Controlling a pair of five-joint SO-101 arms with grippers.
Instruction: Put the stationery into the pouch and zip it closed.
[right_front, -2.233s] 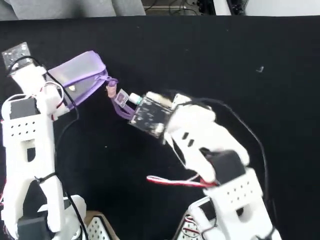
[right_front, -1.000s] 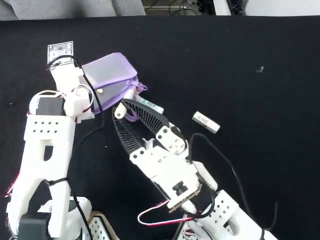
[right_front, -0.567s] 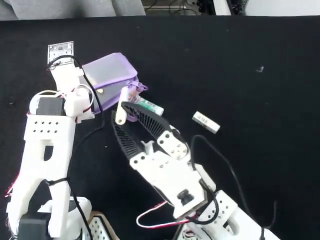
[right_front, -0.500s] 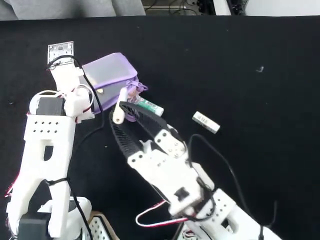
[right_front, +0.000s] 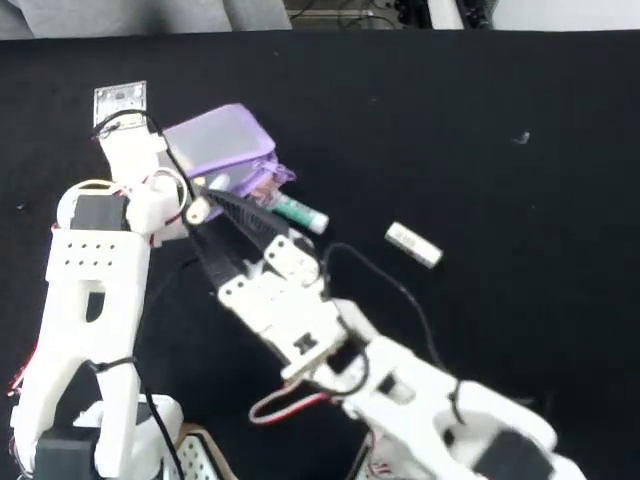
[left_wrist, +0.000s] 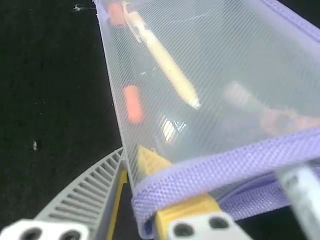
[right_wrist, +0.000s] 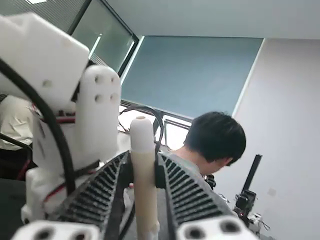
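A matt black worktop (right_front: 500, 110) carries everything. At its far left, a soft pouch (right_front: 215, 148) of translucent ribbed plastic, edged in woven purple tape, is pinched at its rim by the left pincer (left_wrist: 129, 176). The right pincer (right_front: 207, 205), with ribbed black jaws, is pressed onto a smooth cream cylindrical stick (right_wrist: 142, 150) beside the pouch's mouth. A green-and-white tube (right_front: 300, 213) and a small white block (right_front: 413, 245) are seen lying nearby.

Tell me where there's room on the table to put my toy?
The whole right side of the black table, past the small white block, is bare. It is crowded by the purple pouch, where both arms and the green marker sit.
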